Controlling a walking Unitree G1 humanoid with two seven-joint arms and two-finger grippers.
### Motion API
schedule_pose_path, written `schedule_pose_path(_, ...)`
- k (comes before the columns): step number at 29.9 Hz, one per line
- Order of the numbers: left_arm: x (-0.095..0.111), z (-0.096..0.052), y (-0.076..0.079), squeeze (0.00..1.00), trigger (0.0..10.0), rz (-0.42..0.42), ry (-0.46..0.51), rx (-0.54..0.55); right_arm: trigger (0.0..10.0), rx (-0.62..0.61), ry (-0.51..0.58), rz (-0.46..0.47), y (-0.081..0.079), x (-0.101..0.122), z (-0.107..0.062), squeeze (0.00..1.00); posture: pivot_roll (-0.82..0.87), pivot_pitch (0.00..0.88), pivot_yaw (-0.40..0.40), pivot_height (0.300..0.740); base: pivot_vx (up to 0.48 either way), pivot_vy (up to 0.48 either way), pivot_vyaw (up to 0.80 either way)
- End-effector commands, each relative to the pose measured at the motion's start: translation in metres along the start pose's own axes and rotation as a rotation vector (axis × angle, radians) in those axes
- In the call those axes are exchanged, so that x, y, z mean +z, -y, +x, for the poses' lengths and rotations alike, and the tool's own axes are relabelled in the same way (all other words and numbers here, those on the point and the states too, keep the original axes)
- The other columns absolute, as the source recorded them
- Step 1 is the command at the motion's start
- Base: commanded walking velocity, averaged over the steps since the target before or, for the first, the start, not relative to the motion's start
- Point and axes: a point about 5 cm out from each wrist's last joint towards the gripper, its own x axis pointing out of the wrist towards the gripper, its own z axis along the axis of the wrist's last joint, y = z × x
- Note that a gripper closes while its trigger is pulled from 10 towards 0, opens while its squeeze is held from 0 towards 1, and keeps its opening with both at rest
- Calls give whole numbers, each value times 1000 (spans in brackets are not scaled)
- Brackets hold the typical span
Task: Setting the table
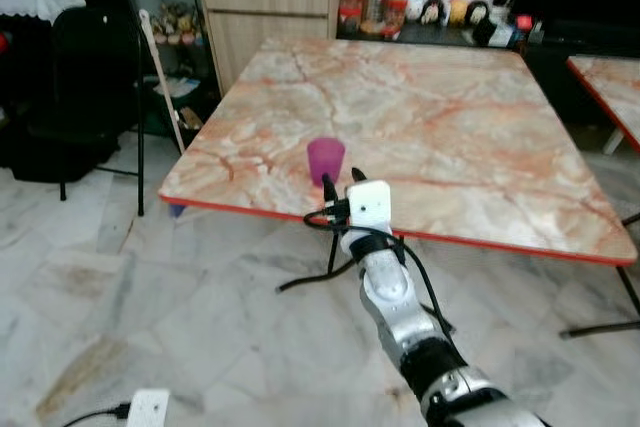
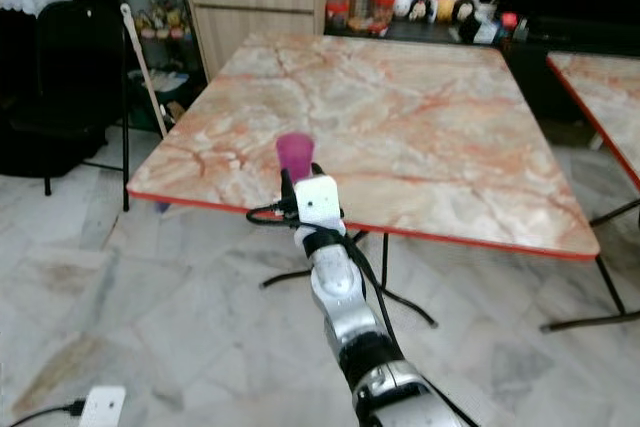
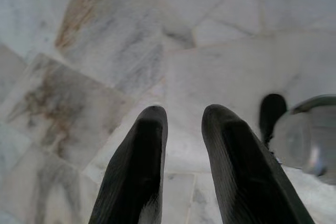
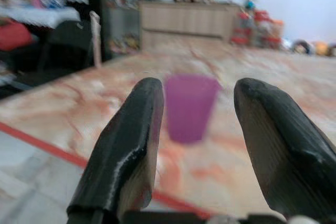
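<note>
R claw (image 1: 343,182) spread, level w/ purple plastic cup (image 1: 326,160), not touching. Cup upright near front edge of marble counter (image 1: 480,127). Best: keep cup centred btwn fingers, close gently mid-wall. L claw (image 3: 181,145) slightly spread over floor, idle.

Purple cup (image 1: 326,160) stands upright on the marble surface (image 1: 470,137) near its red front edge, just beyond the right gripper (image 1: 341,181), whose black fingers point toward it.

No text, label, brand, number or sign is legible on anything in these views.
</note>
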Motion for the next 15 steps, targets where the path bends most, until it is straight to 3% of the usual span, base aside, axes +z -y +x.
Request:
schedule_pose_path(1,-3,-1,-1,0,10000,-2,-6,3,10000,-44,-31,-11,12,-9,-6,0,75,0,5,727,0,0,0)
schedule_pose_path(6,-4,-1,-2,0,10000,0,-7,5,10000,-110,-104,-68,41,-31,-30,0,74,0,5,727,0,0,0)
schedule_pose_path(11,-4,-1,-2,0,10000,4,-8,6,10000,-142,-145,-105,57,-42,-47,0,65,0,6,727,0,0,0)
schedule_pose_path(15,-5,-1,-1,0,10000,8,-9,3,10000,-152,-246,-165,72,-65,-75,0,58,0,7,727,0,0,0)
